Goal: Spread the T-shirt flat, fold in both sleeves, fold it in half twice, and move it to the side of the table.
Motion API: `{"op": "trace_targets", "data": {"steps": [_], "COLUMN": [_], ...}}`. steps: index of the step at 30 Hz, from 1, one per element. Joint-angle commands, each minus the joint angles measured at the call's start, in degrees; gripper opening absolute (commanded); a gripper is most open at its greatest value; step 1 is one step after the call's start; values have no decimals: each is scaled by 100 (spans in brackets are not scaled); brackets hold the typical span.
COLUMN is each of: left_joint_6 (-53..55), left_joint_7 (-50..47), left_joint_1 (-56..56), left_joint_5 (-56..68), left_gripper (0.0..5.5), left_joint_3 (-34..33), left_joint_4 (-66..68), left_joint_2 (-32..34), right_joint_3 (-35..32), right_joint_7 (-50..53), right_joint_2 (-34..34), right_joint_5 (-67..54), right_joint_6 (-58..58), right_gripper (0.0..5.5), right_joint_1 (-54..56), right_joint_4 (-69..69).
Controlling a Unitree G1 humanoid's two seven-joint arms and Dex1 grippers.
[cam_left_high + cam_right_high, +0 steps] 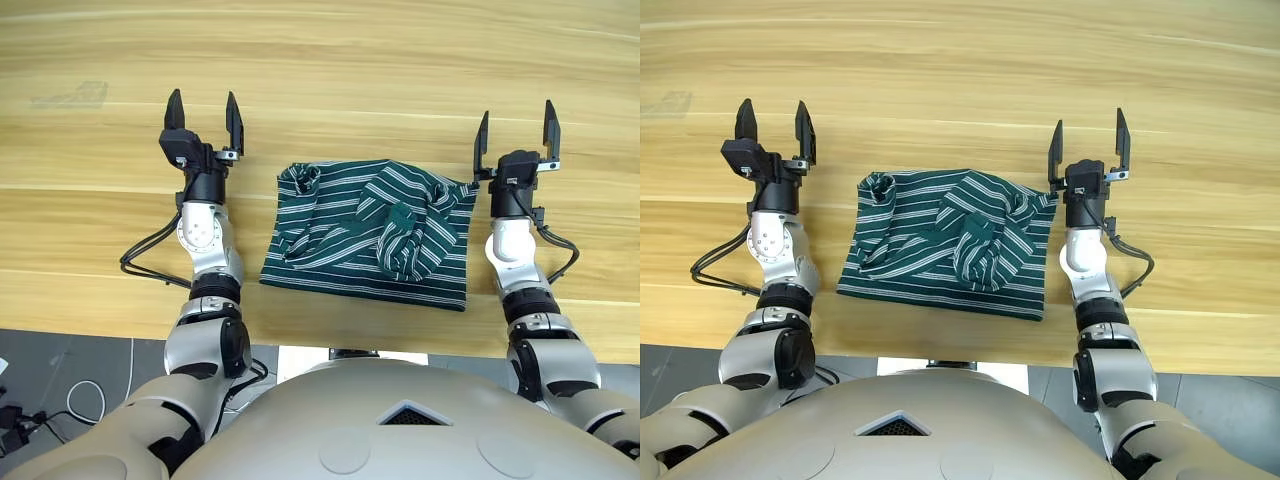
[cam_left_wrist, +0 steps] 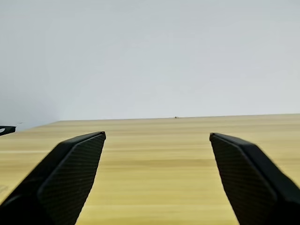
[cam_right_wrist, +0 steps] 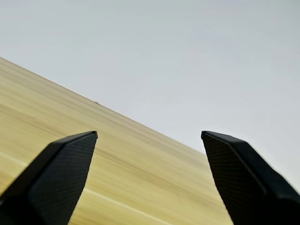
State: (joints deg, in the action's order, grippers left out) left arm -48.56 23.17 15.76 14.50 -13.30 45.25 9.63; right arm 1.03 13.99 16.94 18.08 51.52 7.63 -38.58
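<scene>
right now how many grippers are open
2. The left gripper is open to the left of the crumpled T-shirt, apart from it. The right gripper is open close by its far right corner. Neither holds anything.

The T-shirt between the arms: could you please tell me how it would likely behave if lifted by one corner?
The T-shirt lies bunched in soft folds, so it would probably droop and unfold, not hold shape. Pushed across the wooden table, it would likely wrinkle rather than slide whole.

Light wooden table (image 1: 400, 60), dark grey floor (image 1: 80, 350) with cables (image 1: 25, 415), plain pale wall (image 2: 150, 56).
</scene>
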Motion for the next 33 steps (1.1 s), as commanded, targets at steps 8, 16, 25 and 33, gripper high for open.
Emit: {"op": "trace_targets", "data": {"steps": [8, 16, 25, 33], "left_joint_6": [1877, 1413, 1141, 1707], "left_joint_7": [2720, 4240, 4746, 4928], "left_joint_1": [-1869, -2527, -2398, -2733], "left_joint_5": [1955, 966, 416, 1093], "left_gripper": [415, 415, 415, 415], "left_joint_3": [296, 962, 1519, 1616], "left_joint_4": [-2844, -2651, -2517, -3675], "left_joint_2": [727, 1448, 1768, 1938], "right_joint_3": [-108, 498, 550, 726], "right_joint_7": [-2610, -4519, -4944, -4844], "right_joint_2": [1585, 2554, 2290, 2009], "right_joint_5": [-1697, -1964, -1965, -1425], "right_joint_6": [-972, -1120, -1236, -1068], "right_gripper": [411, 411, 411, 411], "right_joint_1": [-1773, -2644, -2013, -1425], "right_joint_4": [2836, 3538, 2644, 1725]}}
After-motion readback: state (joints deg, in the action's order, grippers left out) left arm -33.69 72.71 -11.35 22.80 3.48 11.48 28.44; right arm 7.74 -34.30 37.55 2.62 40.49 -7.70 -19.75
